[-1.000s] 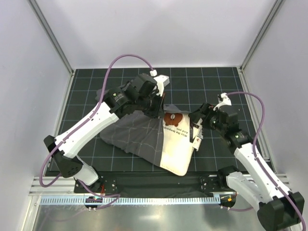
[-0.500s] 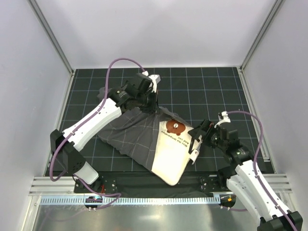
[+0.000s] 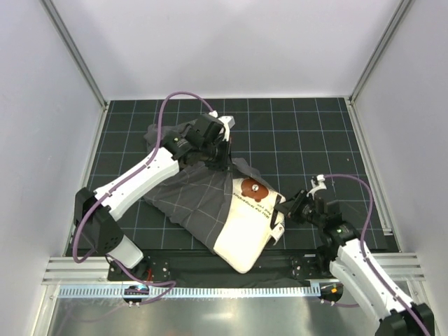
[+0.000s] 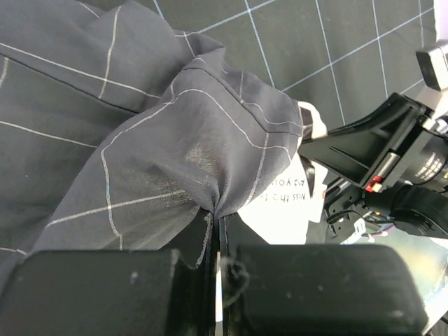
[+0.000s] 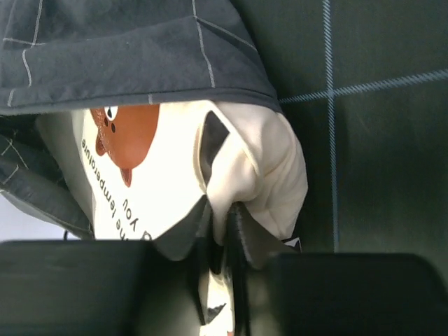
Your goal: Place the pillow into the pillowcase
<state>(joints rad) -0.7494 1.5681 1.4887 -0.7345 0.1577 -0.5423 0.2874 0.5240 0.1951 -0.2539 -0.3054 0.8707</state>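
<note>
- My left claw (image 4: 217, 227) is clenched on a fold of the case (image 4: 175, 140). In the left wrist view the grey cloth bunches into the slit between the two fingers, and the cloth covers their tips.
- From the top view that claw sits at the far edge of the case. The wrist body covers the pinch itself there, so I only see it from the wrist.
- My right claw (image 5: 222, 224) is grasping the pillow (image 5: 168, 175). The right wrist view shows a cream fold at its corner drawn down between the fingers.
- The pillow lies slanted on the bench (image 3: 308, 133), its far-left part inside the case and its near-right part sticking out.
- I cannot tell how deep the pillow goes in; the case hides everything past its hem.
- The bear print (image 3: 253, 187) sits just outside the hem from above. In the right wrist view the hem cuts across the top of the bear.
- The lettering beside the bear is too small to read from above, and in the wrist view my gripper's fingers cover part of it.
- The far-left end of the case is bunched under the left arm and mostly hidden.
- In the left wrist view the right arm (image 4: 378, 154) shows at the right edge, cut off by the frame.
</note>
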